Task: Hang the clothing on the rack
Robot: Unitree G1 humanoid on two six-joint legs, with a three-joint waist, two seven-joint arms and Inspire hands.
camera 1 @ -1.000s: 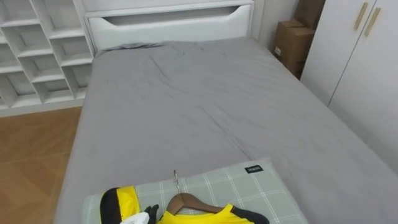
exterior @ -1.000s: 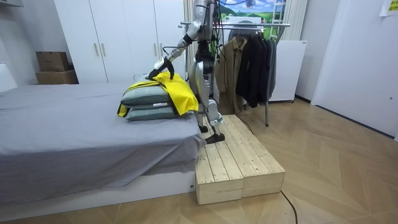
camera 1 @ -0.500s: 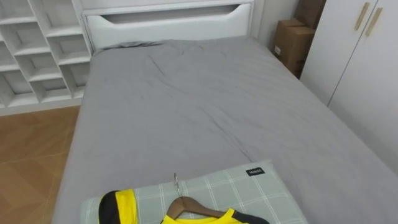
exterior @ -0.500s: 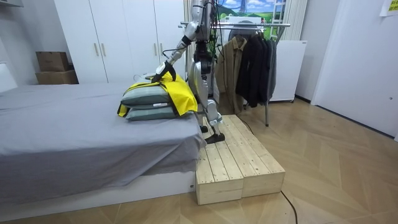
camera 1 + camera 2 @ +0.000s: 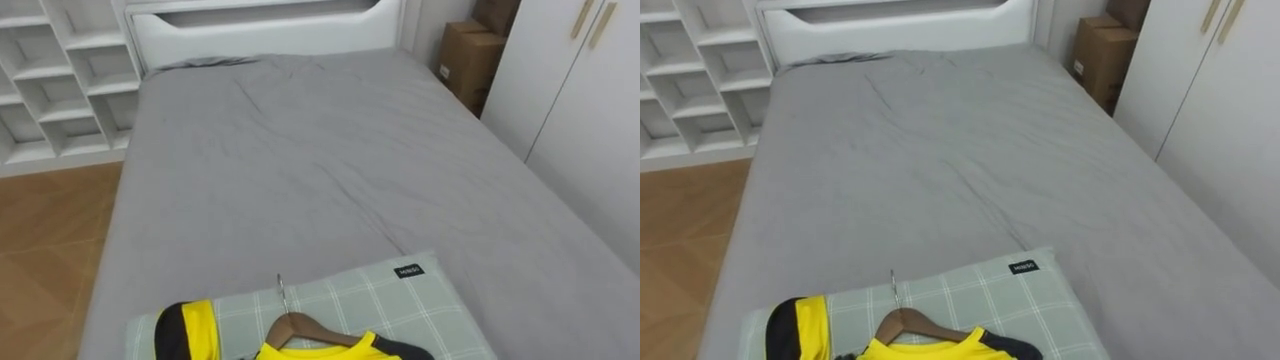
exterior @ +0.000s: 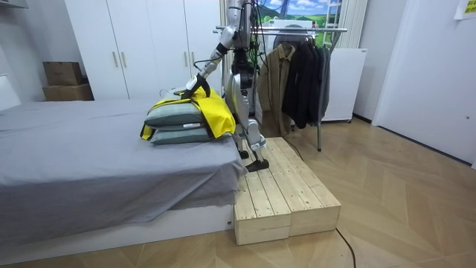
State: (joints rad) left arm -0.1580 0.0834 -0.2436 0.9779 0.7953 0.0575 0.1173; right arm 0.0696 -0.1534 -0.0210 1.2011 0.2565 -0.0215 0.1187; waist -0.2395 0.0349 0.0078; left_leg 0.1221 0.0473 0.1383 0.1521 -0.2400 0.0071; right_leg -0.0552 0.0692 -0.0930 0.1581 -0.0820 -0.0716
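Note:
A yellow shirt with black trim (image 5: 322,349) lies on a wooden hanger (image 5: 300,327) whose metal hook (image 5: 281,291) points up the bed. Both rest on a green checked pillow (image 5: 400,300) at the near end of the grey bed (image 5: 300,150). In the room view the shirt (image 6: 213,112) drapes over two stacked pillows (image 6: 175,117). I stand on a wooden platform (image 6: 279,190) beside the bed, and my left hand (image 6: 196,82) reaches out over the top of the shirt.
A white wardrobe (image 5: 580,100) and cardboard boxes (image 5: 470,55) stand to the right of the bed, white cube shelves (image 5: 60,90) to its left. Behind me a clothes rack (image 6: 301,74) holds dark jackets.
My left hand showed at the bottom edge of the left eye view a second ago and has slipped out of it. In the room view it has drawn slightly toward my body.

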